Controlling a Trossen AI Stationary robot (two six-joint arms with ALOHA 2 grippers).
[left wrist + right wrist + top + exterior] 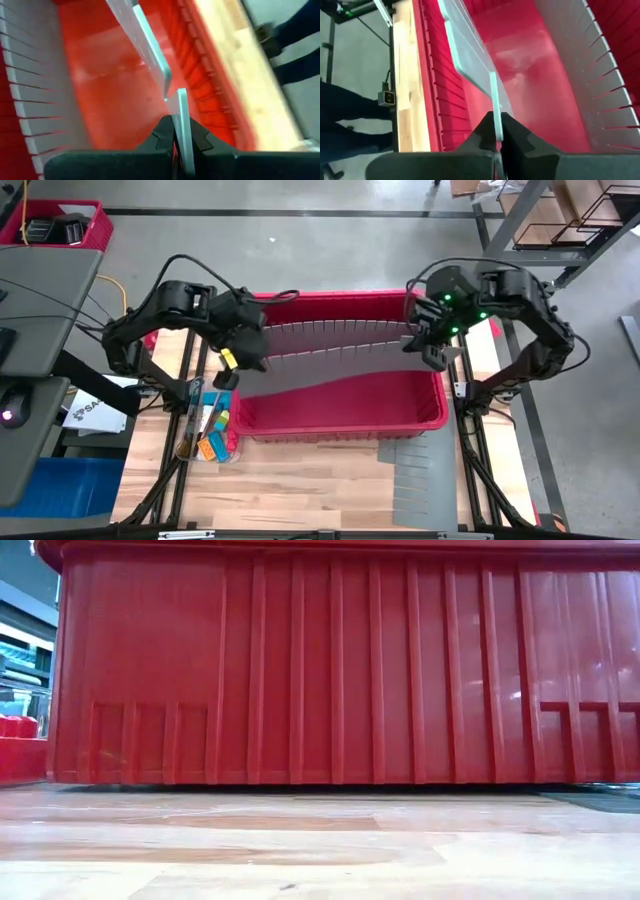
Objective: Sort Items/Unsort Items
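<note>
A long grey slotted divider panel (340, 375) spans the large red bin (340, 425) from left to right, raised and tilted. My left gripper (228, 372) is shut on its left end and my right gripper (432, 352) on its right end. A second slotted divider (340, 335) stands behind it in the bin. The items (212, 435), small orange, blue and yellow pieces with thin sticks, lie on the table just left of the bin's near corner, apart from both grippers. The low view shows mostly the bin's wall (330, 670). My left gripper pinches the divider's left end edge (182, 107) between its two fingers, which slant down from the left. The thin panel stands on edge in the hold and runs away over the bin's inside. My right gripper pinches the divider's right end edge (493, 102) between its two fingers, slanting down from the right. The panel stands on edge and stretches toward the other arm above the bin's floor.
Another grey divider (410, 470) lies flat on the wooden table in front of the bin's right corner. A red crate (60, 225) sits far left beyond the table, and a blue bin (50, 485) below its left edge. A person's legs show beyond the table.
</note>
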